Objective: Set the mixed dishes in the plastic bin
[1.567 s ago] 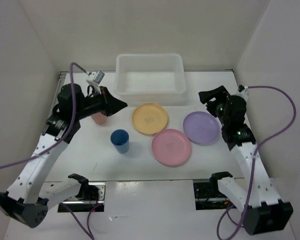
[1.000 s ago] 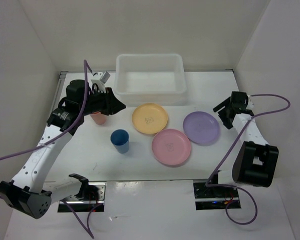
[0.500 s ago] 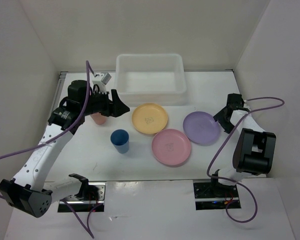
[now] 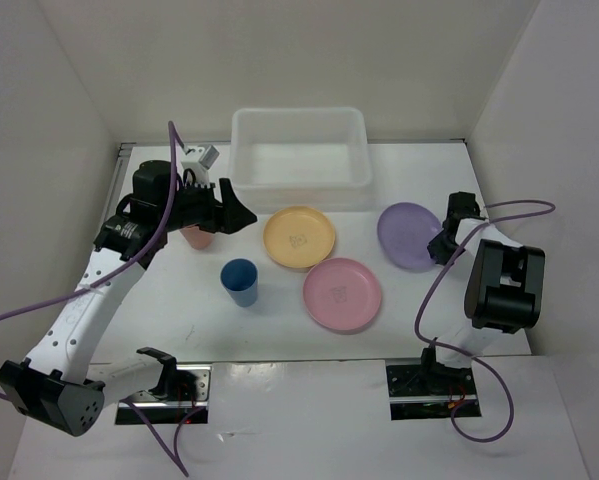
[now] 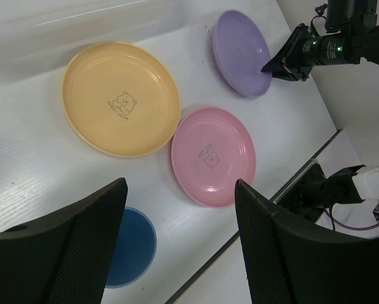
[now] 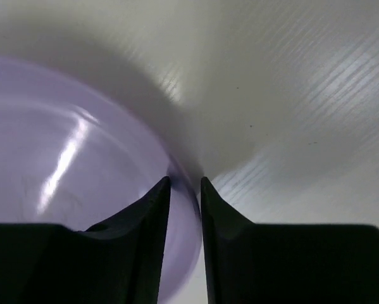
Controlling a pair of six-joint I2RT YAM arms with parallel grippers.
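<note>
The right gripper (image 6: 185, 183) pinches the rim of the light purple plate (image 4: 407, 235), which looks tipped up near the table's (image 4: 179, 310) right edge. The left gripper (image 5: 181, 185) hangs spread and empty toward the left edge. The yellow-orange plate (image 4: 298, 237), pink plate (image 4: 341, 293) and blue cup (image 4: 240, 280) lie mid-table, with the plastic bin (image 4: 247, 182) at the far edge.

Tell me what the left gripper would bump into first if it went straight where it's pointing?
Probably the yellow-orange plate, lying just ahead of the left gripper; the gripper hangs high above the table.
</note>
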